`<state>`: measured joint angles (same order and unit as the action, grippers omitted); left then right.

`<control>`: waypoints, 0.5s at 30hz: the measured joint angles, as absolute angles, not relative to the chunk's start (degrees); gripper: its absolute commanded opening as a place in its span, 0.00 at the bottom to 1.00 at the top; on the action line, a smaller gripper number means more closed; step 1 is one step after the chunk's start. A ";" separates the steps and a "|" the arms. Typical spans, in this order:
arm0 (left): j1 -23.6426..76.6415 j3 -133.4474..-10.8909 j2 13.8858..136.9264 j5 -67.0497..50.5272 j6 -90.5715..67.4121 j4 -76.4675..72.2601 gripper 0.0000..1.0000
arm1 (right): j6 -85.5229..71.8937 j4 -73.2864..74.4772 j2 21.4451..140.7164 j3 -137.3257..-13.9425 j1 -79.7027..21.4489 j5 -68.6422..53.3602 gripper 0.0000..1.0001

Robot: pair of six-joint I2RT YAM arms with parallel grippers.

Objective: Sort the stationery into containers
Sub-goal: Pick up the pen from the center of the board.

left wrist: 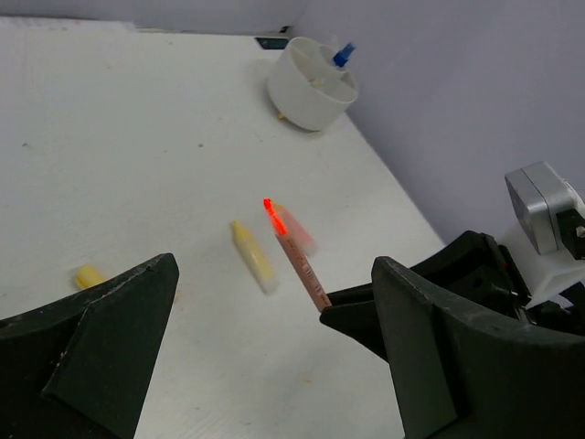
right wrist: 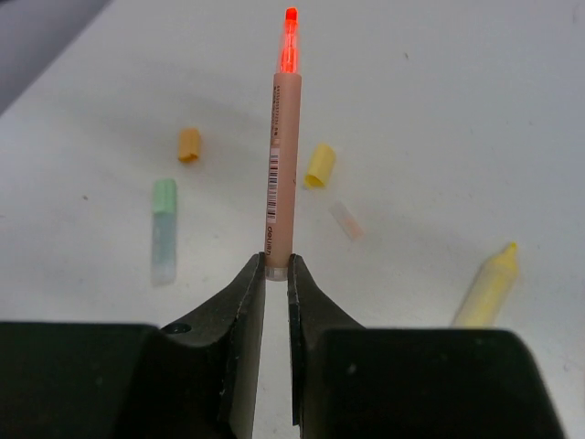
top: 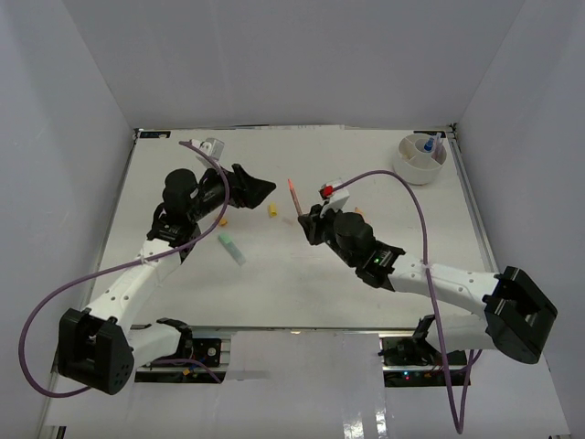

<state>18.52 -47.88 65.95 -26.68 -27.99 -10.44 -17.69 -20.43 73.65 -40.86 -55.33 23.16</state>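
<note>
White table [top: 302, 283] carries a round white tub [top: 420, 159] at the far right corner, a green highlighter [top: 231, 248], a small yellow highlighter cap, an orange highlighter cap and a yellow highlighter [left wrist: 253, 257] lying flat mid-table.

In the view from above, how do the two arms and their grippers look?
Both arms have white links with black joints and bulky black bases. The left gripper and right gripper have black fingers. A purple cable loops along each arm. A red light glows on the right arm.
</note>
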 measured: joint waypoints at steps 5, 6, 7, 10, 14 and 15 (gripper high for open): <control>20.62 -45.52 62.39 -29.91 -32.08 -18.26 0.98 | -14.68 -30.50 70.96 -39.38 -55.33 18.79 0.08; 21.23 -45.23 61.89 -30.09 -32.58 -19.35 0.98 | -14.31 -32.29 70.81 -39.29 -55.33 18.04 0.08; 22.09 -45.04 61.52 -30.11 -33.06 -20.53 0.98 | -14.02 -33.89 70.70 -39.20 -55.33 17.52 0.08; 24.67 -44.97 61.30 -29.80 -33.52 -22.94 0.98 | -13.32 -38.33 70.61 -39.09 -55.33 15.79 0.08; 27.40 -44.97 61.49 -29.02 -33.54 -24.16 0.98 | -13.02 -42.85 70.61 -39.05 -55.33 13.41 0.08; 27.81 -44.97 61.54 -28.86 -33.54 -24.43 0.98 | -13.02 -44.12 70.61 -39.03 -55.33 12.75 0.08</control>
